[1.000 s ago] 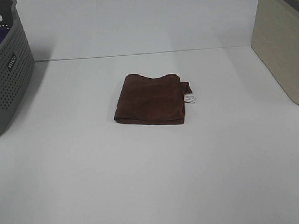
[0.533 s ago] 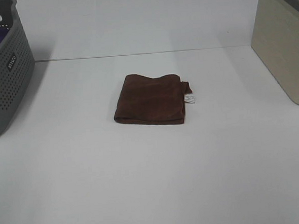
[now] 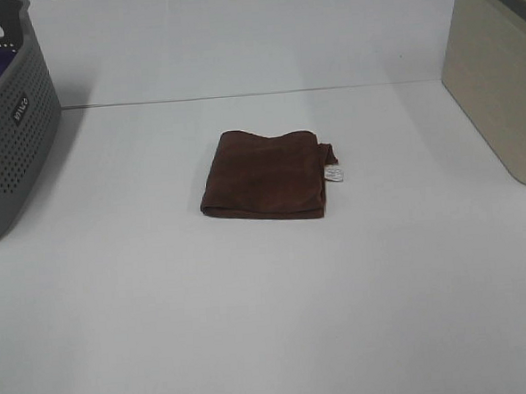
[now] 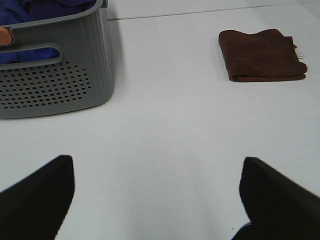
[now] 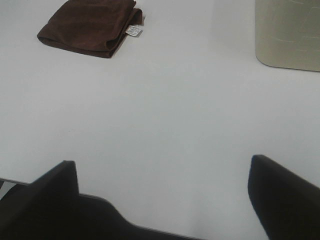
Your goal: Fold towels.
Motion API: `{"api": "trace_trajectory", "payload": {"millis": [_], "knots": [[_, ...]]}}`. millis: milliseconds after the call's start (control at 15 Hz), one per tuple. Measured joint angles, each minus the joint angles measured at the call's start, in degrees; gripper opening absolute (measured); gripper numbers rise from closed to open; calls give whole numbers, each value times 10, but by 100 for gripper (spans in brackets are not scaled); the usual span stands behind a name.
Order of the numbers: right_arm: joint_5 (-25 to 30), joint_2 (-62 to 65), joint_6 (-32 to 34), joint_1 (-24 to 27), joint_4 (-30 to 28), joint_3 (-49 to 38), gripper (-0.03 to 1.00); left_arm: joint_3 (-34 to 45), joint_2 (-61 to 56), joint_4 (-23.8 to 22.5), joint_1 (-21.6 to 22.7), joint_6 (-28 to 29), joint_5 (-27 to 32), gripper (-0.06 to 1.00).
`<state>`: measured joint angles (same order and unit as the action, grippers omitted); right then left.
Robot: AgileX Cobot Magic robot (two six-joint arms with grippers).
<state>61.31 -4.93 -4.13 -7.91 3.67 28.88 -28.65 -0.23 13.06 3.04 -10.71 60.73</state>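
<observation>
The towel (image 3: pixel 265 174) lies folded into a compact rectangle in the middle of the white surface (image 3: pixel 271 321). Its folded edge toward the camera is thick and rounded, and the far edge is a little wavy. A small white tag (image 3: pixel 333 173) sticks out at the right edge, next to a small corner of cloth that stands out from the fold. The towel touches nothing else.

At the left edge of the surface stands a grey perforated basket (image 3: pixel 9 132) with purple cloth (image 4: pixel 30 30) inside. At the right edge stands a beige bin (image 3: pixel 497 75). Both are well apart from the towel, so bare white surface surrounds the towel on all sides, with the widest free area on the near side. A thin seam line (image 3: pixel 239 96) runs across the surface behind the towel.

No arm shows in the high view. In the left wrist view the left hand (image 4: pixel 155 200) is wide open, with its two dark fingers (image 4: pixel 35 195) far apart, and it holds nothing; the towel is far ahead of it and the basket is near its side. The right hand (image 5: pixel 165 200) is also wide open and empty above bare surface, with the towel (image 5: pixel 90 25) well ahead and the bin (image 5: pixel 287 32) on the other side.
</observation>
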Motion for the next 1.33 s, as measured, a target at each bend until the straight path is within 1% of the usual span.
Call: {"api": "trace_trajectory", "payload": {"millis": [200, 400, 467, 1133, 1333], "knots": [[0, 0, 2, 5, -2, 0, 87, 0, 0, 0, 0, 0, 0, 85], [0, 0, 2, 67, -2, 0, 87, 0, 0, 0, 0, 0, 0, 85], [0, 0, 2, 81, -3, 0, 87, 0, 0, 0, 0, 0, 0, 85], [0, 1, 2, 83, -2, 0, 86, 0, 0, 0, 0, 0, 0, 85], [-1, 49, 2, 83, -2, 0, 86, 0, 0, 0, 0, 0, 0, 85]]}}
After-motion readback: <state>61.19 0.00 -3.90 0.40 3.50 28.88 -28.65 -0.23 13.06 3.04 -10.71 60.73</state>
